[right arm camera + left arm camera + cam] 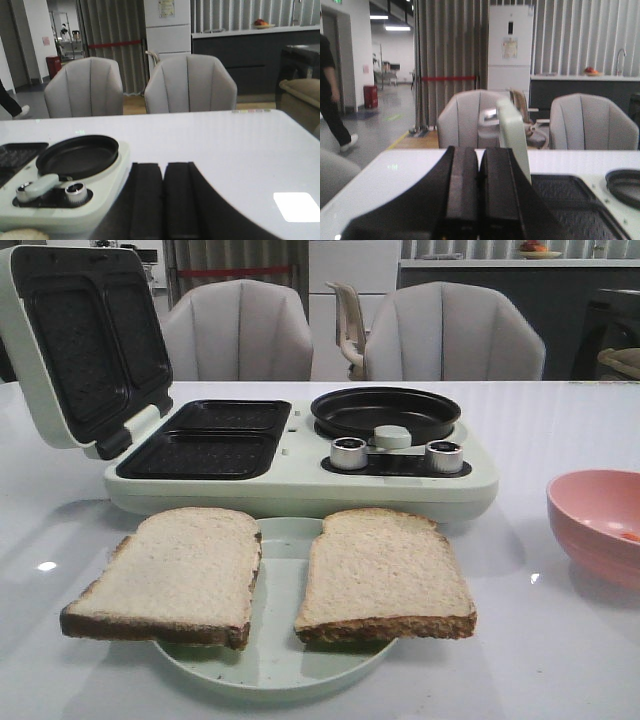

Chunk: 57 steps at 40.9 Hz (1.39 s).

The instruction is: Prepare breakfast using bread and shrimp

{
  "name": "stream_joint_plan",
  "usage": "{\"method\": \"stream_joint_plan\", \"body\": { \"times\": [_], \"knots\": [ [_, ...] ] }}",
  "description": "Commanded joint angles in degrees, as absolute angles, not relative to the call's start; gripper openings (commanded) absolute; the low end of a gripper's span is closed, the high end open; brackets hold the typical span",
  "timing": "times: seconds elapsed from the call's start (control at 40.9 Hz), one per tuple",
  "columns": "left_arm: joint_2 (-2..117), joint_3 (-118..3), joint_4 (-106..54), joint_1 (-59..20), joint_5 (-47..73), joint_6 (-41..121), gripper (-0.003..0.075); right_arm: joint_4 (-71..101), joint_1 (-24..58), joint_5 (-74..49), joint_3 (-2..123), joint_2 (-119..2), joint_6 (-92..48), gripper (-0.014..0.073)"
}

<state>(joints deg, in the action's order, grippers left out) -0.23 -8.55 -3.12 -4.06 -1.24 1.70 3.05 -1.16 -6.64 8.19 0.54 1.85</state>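
Observation:
Two slices of bread lie side by side on a pale green plate (275, 660) at the table's front: the left slice (175, 570) and the right slice (385, 575). Behind them stands a pale green breakfast maker (300, 485) with its lid (75, 340) open, two black sandwich plates (205, 440) and a round black pan (385, 412). A pink bowl (600, 525) stands at the right; a small orange bit (630, 536) shows inside, too small to tell. My left gripper (479, 165) is shut and empty. My right gripper (164, 175) is shut and empty. Neither gripper shows in the front view.
Two silver knobs (395, 453) sit at the maker's front right. Two grey chairs (350, 335) stand behind the white table (560, 430). The maker's pan and knobs show beside my right gripper in the right wrist view (75, 160).

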Motion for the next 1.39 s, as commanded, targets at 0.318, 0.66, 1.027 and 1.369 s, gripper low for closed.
{"method": "stream_joint_plan", "body": {
  "times": [0.318, 0.66, 1.027, 1.369],
  "knots": [
    [15.87, -35.35, 2.39, -4.12, 11.8, 1.22, 0.0101, 0.77, -1.46, -16.98, 31.99, -16.55, 1.33, 0.0035],
    [28.78, -37.23, 1.79, -4.12, 21.85, 1.22, 0.0101, 0.77, -1.46, -22.83, 33.56, -31.11, 1.33, 0.0035],
    [36.61, -37.23, 1.89, -4.12, 23.94, 1.22, 0.0101, 0.77, -1.46, -24.9, 33.56, -42.76, 1.33, 0.0041],
    [40.09, -37.23, 1.89, -4.01, 23.29, 1.22, 0.0596, 0.34, -1.46, -24.49, 33.56, -46.4, 1.33, 0.0416]
  ]
}}
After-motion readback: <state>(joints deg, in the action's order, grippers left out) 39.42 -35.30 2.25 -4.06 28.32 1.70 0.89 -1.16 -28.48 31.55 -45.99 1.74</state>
